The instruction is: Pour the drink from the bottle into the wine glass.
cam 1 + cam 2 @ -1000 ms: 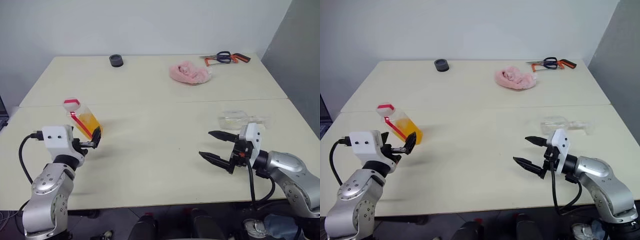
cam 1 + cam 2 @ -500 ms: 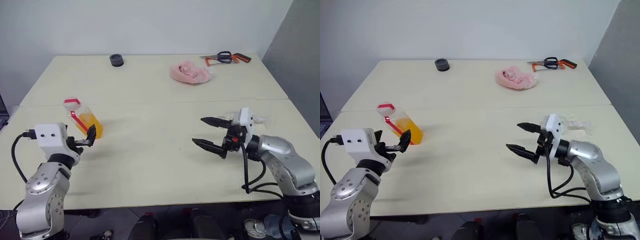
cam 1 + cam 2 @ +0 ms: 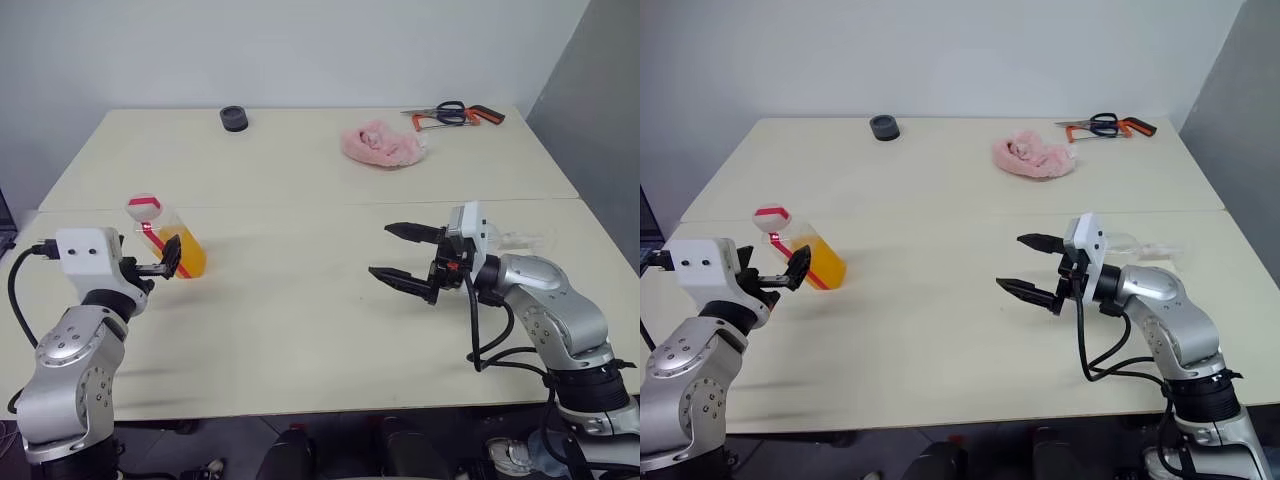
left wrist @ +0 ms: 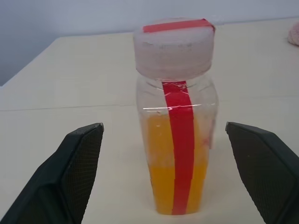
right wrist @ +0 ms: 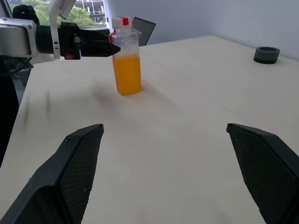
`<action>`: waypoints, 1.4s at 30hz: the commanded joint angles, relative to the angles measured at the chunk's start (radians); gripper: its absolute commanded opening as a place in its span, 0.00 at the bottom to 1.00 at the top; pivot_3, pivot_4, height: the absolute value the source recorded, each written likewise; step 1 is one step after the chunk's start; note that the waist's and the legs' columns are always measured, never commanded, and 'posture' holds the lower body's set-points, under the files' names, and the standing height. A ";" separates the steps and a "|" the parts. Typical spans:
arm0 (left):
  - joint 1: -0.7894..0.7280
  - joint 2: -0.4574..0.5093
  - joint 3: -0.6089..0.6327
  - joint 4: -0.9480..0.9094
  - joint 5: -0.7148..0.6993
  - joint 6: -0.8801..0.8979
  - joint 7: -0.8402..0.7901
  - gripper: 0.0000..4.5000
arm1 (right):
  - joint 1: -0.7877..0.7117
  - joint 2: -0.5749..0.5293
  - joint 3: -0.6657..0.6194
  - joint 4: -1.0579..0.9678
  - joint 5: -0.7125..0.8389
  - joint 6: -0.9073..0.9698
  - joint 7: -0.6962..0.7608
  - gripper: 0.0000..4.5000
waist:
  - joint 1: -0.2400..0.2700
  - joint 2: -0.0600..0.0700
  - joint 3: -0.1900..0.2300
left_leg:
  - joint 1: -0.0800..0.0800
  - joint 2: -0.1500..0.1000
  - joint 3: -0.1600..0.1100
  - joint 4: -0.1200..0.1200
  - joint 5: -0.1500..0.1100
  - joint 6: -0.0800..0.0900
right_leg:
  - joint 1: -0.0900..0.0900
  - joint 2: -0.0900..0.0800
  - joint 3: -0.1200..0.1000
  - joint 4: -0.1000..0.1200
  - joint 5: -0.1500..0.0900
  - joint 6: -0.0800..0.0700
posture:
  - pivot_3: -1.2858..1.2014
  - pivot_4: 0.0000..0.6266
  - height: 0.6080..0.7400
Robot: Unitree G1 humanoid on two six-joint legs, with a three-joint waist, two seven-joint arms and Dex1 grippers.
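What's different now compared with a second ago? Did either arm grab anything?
No grab yet. The right claw swung in toward the table's middle, away from the wine glass lying on its side. The left claw drew back slightly from the bottle. Both claws stayed open; bottle, glass, pink cloth and scissors stayed put.

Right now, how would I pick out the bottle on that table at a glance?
On the table's near-left part, just ahead of the open left hand, stands the bottle. It is the only thing holding orange liquid, with a pale cap and red strip.
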 commanded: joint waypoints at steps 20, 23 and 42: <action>-0.150 0.040 -0.045 0.175 0.033 -0.092 -0.065 1.00 | -0.032 0.052 -0.001 -0.024 -0.039 -0.017 -0.043 1.00 | -0.002 0.000 0.000 | -0.001 0.000 -0.001 0.000 0.000 0.000 | -0.001 -0.001 -0.001 0.000 0.000 0.000 | 0.52 0.24 1.00; -0.153 0.038 -0.063 0.186 0.038 -0.103 -0.071 1.00 | -0.027 0.055 -0.002 -0.030 -0.040 -0.017 -0.054 1.00 | -0.002 0.000 0.000 | -0.001 0.000 0.000 0.000 0.000 0.000 | -0.001 -0.001 -0.001 0.000 0.000 -0.001 | 0.52 0.24 1.00; -0.122 0.021 -0.108 0.166 0.073 -0.176 -0.087 0.39 | 0.009 0.072 -0.018 -0.071 -0.056 -0.041 -0.122 1.00 | -0.002 0.000 0.000 | -0.001 0.000 0.000 0.000 0.000 0.000 | -0.001 -0.001 -0.001 0.000 0.001 -0.001 | 0.52 0.24 1.00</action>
